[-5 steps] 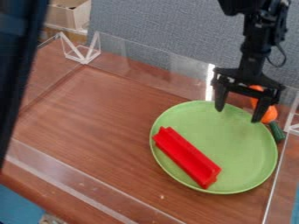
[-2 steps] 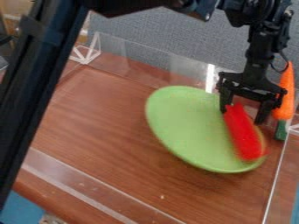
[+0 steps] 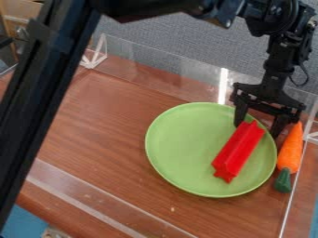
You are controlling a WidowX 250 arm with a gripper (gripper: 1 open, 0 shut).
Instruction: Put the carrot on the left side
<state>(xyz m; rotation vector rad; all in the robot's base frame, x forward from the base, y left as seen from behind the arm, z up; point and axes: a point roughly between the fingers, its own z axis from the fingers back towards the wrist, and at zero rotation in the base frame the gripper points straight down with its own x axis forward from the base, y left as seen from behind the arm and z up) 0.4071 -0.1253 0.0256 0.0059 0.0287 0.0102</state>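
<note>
The carrot (image 3: 291, 151) is small and orange with a dark green stem end. It lies just off the right rim of the green plate (image 3: 180, 149), its stem end toward the camera. A long, ridged red block (image 3: 243, 151) lies tilted on the right half of the plate. My gripper (image 3: 266, 119) points down over the plate's far right part, just above the block's far end and up-left of the carrot. Its black fingers (image 3: 239, 113) stand apart and hold nothing.
Clear acrylic walls (image 3: 187, 67) fence the wooden table (image 3: 87, 130) at the back, right and front. A dark out-of-focus bar (image 3: 44, 102) crosses the left foreground. A white triangular frame (image 3: 89, 54) stands behind the back wall at left.
The plate and block have shifted, so they sit differently in the picture. The gripper has come down closer to the plate, and its fingers look slightly narrower than before.
</note>
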